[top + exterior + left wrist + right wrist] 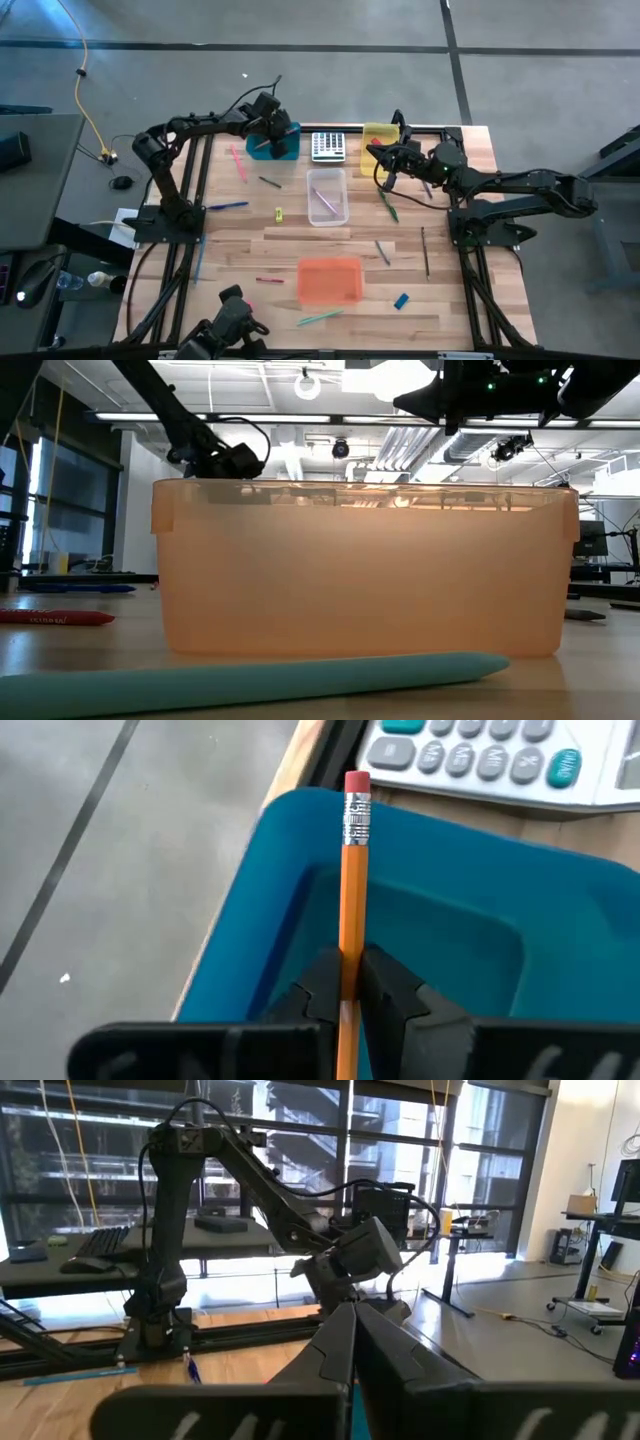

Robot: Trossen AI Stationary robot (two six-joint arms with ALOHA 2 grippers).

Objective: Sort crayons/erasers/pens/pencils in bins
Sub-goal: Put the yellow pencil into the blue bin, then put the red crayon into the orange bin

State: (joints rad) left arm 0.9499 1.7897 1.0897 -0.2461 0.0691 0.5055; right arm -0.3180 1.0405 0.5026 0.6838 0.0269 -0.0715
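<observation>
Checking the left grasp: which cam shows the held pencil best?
Left wrist view: the pencil fills the frame, clamped in the left gripper over the teal bin. The high view shows only a speck; low and right wrist views show none.

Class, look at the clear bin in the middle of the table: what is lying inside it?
Inside the clear bin, the high view shows one thin purple-pink stick, probably a pen or pencil. Nothing covers the bin.

Four bins (330, 280) on the table (470, 300) — one calculator (327, 147) — two arms (520, 190).
</observation>
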